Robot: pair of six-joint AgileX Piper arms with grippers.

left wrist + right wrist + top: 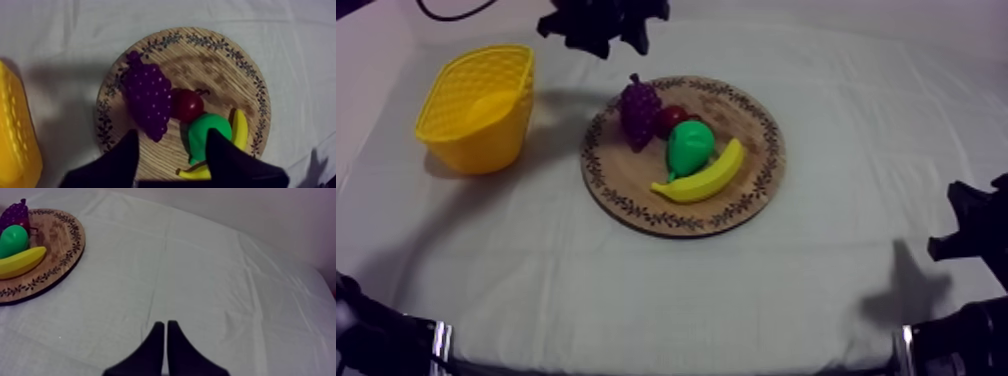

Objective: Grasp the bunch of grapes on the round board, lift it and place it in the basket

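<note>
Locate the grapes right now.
Top view: the bunch of grapes lies at the wooden board's rim nearest the yellow basket, beside the small red fruit.

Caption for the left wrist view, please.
Open left tool above the wooden board, near the bunch of grapes; yellow basket beside the board.

Pear (689, 148), banana (704, 178), small red fruit (670, 119)

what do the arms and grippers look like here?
All black, no markings visible. Left gripper: two broad fingers tapering to blunt tips. Right gripper: same black fingers, slim at the tips. In the top view the left arm and right arm are blocky black shapes.
</note>
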